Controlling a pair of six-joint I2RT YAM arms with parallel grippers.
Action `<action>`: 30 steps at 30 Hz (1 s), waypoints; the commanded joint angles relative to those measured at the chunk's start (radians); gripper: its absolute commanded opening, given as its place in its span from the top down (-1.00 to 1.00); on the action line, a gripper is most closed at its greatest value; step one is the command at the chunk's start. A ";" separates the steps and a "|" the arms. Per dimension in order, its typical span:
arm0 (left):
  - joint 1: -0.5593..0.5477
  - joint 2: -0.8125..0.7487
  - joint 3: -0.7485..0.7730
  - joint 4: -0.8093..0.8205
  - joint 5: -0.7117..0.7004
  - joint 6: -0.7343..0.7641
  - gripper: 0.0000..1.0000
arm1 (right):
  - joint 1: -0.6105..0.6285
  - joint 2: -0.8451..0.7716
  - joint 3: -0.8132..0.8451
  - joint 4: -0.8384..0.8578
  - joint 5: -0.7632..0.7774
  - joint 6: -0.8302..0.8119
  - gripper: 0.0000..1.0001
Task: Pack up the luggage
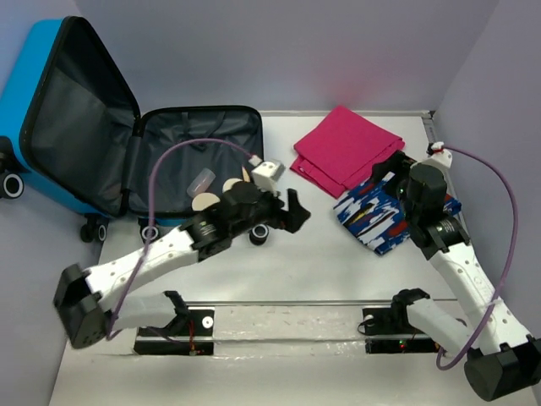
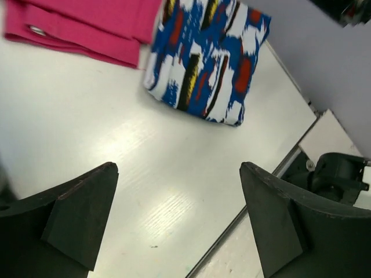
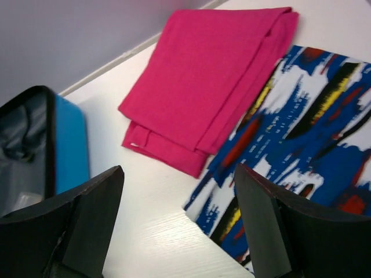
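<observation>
The blue luggage [image 1: 34, 110] lies open at the back left, its lid raised and its dark grey lined half [image 1: 199, 139] flat on the table. In the right wrist view its blue shell [image 3: 69, 145] shows at the left edge. My left gripper [image 1: 296, 211] hovers open over bare table just right of the case, with nothing between its fingers [image 2: 87, 214]. My right gripper [image 1: 382, 176] is open above the left edge of a blue-white-red patterned pouch [image 1: 393, 211], whose corner lies between its fingers [image 3: 272, 226]. A folded pink cloth [image 1: 347, 148] lies just behind the pouch.
Inside the case lie a translucent bottle [image 1: 201, 180] and round tan items [image 1: 207, 201]. A case wheel [image 1: 260, 233] sits below my left wrist. A metal rail [image 1: 279, 302] runs along the near edge. Purple walls close in the back and right.
</observation>
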 commanded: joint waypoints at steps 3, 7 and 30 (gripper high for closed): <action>-0.115 0.371 0.166 0.116 -0.096 -0.014 -0.98 | -0.056 -0.091 -0.055 -0.112 0.098 0.014 -0.78; -0.115 0.538 0.292 0.135 -0.089 0.053 -0.98 | -0.076 -0.145 -0.085 -0.137 0.118 0.008 -0.87; -0.028 1.154 0.714 0.130 0.237 0.125 0.10 | -0.094 -0.216 -0.182 -0.192 0.081 0.052 -0.76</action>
